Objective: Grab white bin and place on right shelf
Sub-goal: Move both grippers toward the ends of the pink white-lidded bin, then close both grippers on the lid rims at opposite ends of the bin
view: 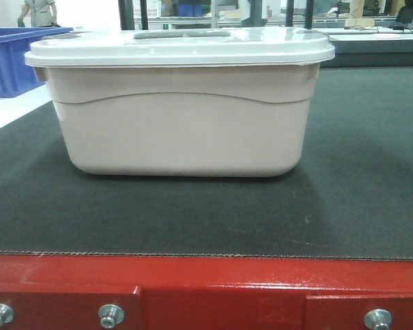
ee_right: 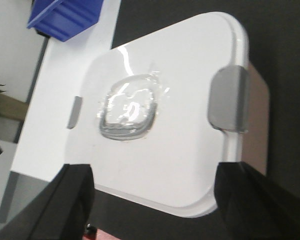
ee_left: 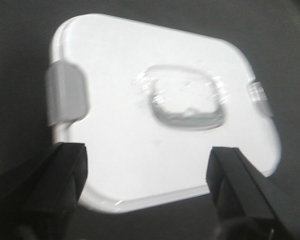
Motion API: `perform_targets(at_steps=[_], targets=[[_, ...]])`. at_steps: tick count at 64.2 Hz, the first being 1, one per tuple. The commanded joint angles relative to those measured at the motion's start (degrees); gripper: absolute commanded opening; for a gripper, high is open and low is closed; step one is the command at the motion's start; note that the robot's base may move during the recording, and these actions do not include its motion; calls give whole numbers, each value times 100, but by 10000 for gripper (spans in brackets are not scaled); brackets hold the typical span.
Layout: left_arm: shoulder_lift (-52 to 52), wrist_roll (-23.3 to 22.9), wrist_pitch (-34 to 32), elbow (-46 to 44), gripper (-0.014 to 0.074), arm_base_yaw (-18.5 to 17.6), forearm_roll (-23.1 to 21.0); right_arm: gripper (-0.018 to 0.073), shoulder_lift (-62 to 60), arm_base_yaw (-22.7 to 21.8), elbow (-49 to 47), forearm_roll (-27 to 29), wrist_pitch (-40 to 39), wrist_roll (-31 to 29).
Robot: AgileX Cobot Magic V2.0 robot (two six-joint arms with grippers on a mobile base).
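Note:
The white bin (view: 182, 120) stands on the dark mat (view: 358, 179) of the red-framed table, its white lid shut. In the left wrist view I see its lid (ee_left: 155, 115) from above, with the grey recessed handle (ee_left: 187, 102) and a grey side clip (ee_left: 65, 92). My left gripper (ee_left: 147, 185) is open above the lid's near edge and holds nothing. In the right wrist view the lid (ee_right: 165, 125) lies below my right gripper (ee_right: 152, 197), which is open and empty above the near edge. The right shelf is out of view.
A blue open crate (view: 17, 58) stands at the back left; it also shows in the right wrist view (ee_right: 65, 17). The red table front (view: 206, 292) with bolts runs along the bottom. A person and other tables are far behind.

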Motion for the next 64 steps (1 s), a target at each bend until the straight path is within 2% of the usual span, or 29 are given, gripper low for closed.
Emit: perform_targets(at_steps=[1, 5, 7, 14, 22, 29, 43, 48, 58, 64], targets=[[186, 758, 455, -335, 403, 466, -1745, 596, 120, -250, -347, 1064, 213, -577], [443, 1193, 838, -340, 403, 835, -2533, 596, 281, -508, -403, 1533, 516, -897], [574, 1324, 999, -340, 403, 994, -2760, 596, 351, -651, -418, 1709, 677, -1046], [1026, 1539, 1441, -340, 402, 1344, -2935, 596, 613, -1149, -418, 2085, 1333, -1509], [1552, 1725, 1772, -340, 402, 1389, -3083, 596, 1079, -1480, -418, 2514, 2233, -1970], [1984, 1938, 1850, -340, 402, 1389, -3393, 596, 1510, -1491, -418, 2703, 2404, -2229], [2700, 1979, 1850, -340, 402, 1389, -3473, 596, 2242, -1462, -418, 2774, 2361, -2522], [2852, 2138, 1827, -340, 402, 1389, -3572, 596, 2396, -1439, -418, 2912, 2284, -2697], [3077, 2403, 1867, -340, 402, 1389, -4282, 596, 2667, -1133, -418, 3216, 2061, -2994], [3167, 2413, 1874, -340, 402, 1335, -4572, 596, 2855, -879, -418, 3482, 2026, -3189]])
